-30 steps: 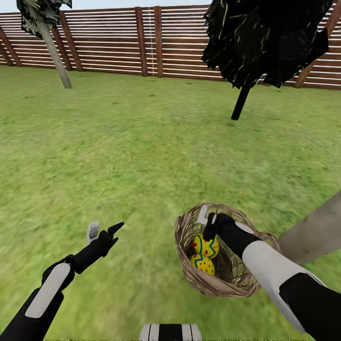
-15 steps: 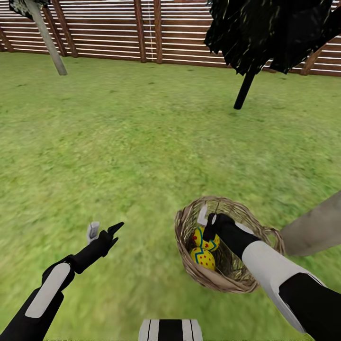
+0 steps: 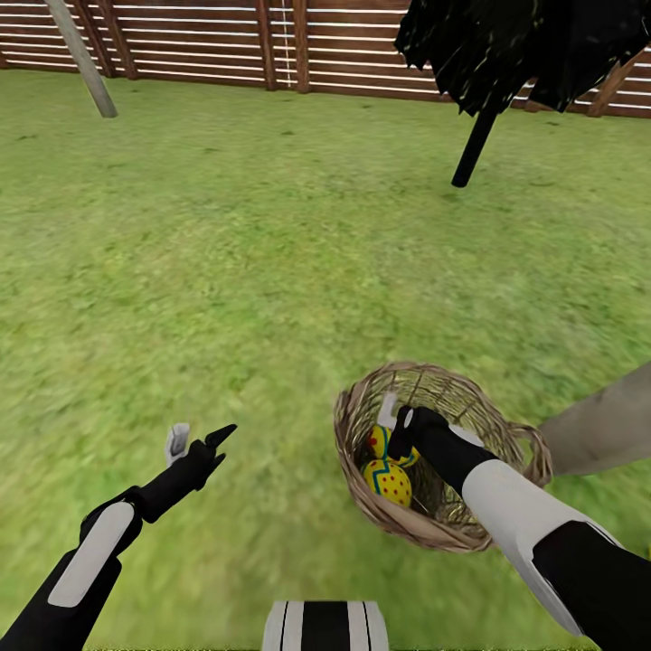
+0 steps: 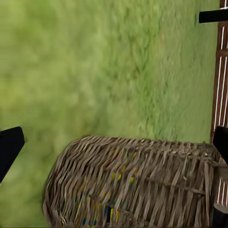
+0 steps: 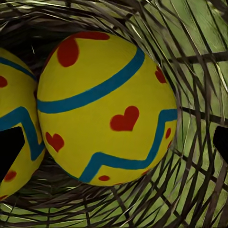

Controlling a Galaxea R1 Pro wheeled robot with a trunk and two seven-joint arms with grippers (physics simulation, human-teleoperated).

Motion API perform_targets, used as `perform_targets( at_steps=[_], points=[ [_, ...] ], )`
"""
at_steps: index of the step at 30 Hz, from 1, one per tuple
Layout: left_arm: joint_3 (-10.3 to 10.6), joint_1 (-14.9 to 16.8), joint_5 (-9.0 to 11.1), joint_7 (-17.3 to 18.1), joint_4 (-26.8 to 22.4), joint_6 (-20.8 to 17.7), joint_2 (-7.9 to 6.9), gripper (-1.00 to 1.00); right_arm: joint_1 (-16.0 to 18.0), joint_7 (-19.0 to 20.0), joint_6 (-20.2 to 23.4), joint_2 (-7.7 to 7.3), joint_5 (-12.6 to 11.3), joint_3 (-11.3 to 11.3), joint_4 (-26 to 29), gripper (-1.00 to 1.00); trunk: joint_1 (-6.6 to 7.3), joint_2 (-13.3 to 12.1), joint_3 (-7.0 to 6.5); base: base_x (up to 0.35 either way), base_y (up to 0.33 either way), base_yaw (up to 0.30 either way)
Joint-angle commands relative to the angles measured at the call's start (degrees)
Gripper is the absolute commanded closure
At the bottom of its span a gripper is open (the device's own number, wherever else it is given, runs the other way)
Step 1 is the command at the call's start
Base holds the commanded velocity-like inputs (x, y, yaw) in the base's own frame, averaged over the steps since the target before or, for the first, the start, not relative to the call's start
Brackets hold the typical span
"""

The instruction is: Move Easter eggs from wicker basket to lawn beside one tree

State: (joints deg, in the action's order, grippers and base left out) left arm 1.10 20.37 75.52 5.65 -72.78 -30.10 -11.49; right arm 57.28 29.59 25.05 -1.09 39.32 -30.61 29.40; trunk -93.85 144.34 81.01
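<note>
The wicker basket [image 3: 441, 533] stands on the lawn [image 3: 271, 271] at the lower right, its woven side also in the left wrist view [image 4: 133, 180]. Two Easter eggs lie inside, one [image 3: 389, 483] nearer me and one [image 3: 378, 441] behind it. My right gripper [image 3: 398, 418] reaches down into the basket and is open. Its fingertips straddle one egg [image 5: 104, 109], with a second egg [image 5: 14, 114] beside it. Left of the basket, my left gripper [image 3: 197, 440] hovers open over the grass, holding nothing. A pale grey-beige tree trunk [image 3: 601, 434] rises just right of the basket.
A dark tree with a thin black trunk [image 3: 475, 149] stands further back on the right. Another pale trunk [image 3: 83, 56] leans at the far left, before the brown slatted fence [image 3: 271, 41]. Open grass lies between me and the fence.
The whole view has shifted downward, so the fence and trees sit higher in the picture. The right gripper now sits lower in the basket, closer to the eggs. The left gripper is unchanged.
</note>
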Motion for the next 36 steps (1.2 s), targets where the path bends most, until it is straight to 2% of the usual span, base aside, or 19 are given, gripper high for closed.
perform_targets(
  at_steps=[1, 9, 16, 33, 34, 36],
  points=[
    [0.04, 0.02, 0.24, 0.06, 0.01, -0.14, -0.03, -1.0, 0.02, 0.36, 0.2, -0.08, 0.58, -0.2, 0.22, -1.0, -0.01, 0.03, 0.27, 0.0, 0.0, 0.0],
    [0.05, 0.03, 0.24, 0.06, 0.01, -0.14, -0.03, -1.0, 0.02, -0.01, 0.26, -0.14, 0.5, -0.03, 0.31, -1.0, -0.22, 0.14, 2.04, 0.0, 0.0, 0.0],
    [0.09, 0.03, 0.24, 0.06, 0.01, -0.14, -0.03, -1.0, 0.02, -2.95, 0.35, -0.14, 0.38, 0.04, 0.22, -1.0, -0.4, 0.23, 3.59, 0.0, 0.0, 0.0],
    [0.13, 0.04, 0.16, 0.06, 0.09, -0.14, -0.03, -1.0, 0.02, -2.99, 0.23, -0.23, 0.85, -0.24, 0.14, -1.0, -0.84, 0.46, 7.36, 0.0, 0.0, 0.0],
    [-0.21, 0.02, 0.1, 0.06, 0.27, 0.13, -0.36, -1.0, 0.12, -2.89, 0.27, -0.56, 2.02, -0.24, 4.59, -1.0, -0.83, 0.45, 7.34, 0.0, 0.0, 0.0],
    [-0.28, 0.02, 0.14, 0.06, 0.27, 0.13, -0.46, -1.0, 0.13, -2.88, 0.5, -1.02, 2.08, -0.24, 4.61, -1.0, -0.83, 0.45, 7.34, 0.0, 0.0, 0.0]
  ],
)
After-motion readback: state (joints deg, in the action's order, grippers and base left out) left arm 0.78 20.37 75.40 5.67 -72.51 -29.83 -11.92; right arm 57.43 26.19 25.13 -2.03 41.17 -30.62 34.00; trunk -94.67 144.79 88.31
